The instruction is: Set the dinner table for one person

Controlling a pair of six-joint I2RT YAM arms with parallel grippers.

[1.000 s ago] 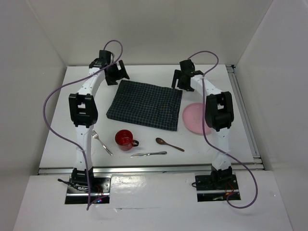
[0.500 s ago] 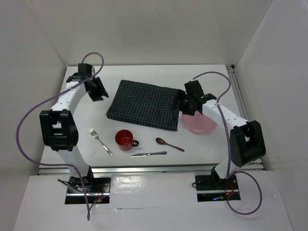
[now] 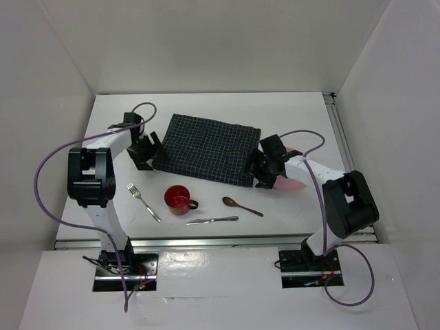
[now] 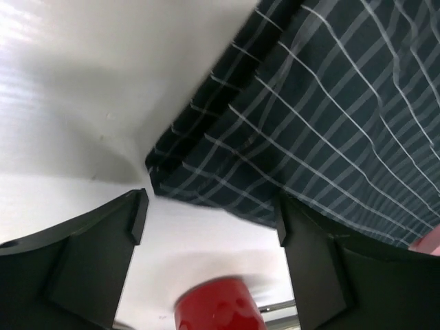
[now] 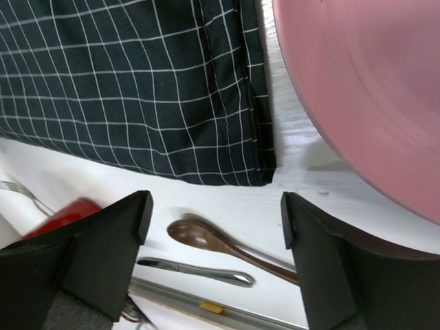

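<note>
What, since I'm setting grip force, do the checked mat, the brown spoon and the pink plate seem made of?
Mat: woven cloth, matte navy with white check; hemmed, stitched edge.
Spoon: probably wood; smooth brown, slight sheen.
Plate: likely plastic, maybe glazed ceramic; uniform pink, soft gloss, faint rings.

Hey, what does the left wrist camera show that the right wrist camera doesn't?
Only the left wrist view: the left gripper, open, with a corner of the checked cloth just ahead between its fingers.

Only the right wrist view: the open right gripper, the wooden spoon, the knife, the fork at the left edge, and the pink plate seen large beside the cloth.

Both: the cloth, the red cup and the white dinner table. A pink sliver at the left wrist view's edge may be the plate.
</note>
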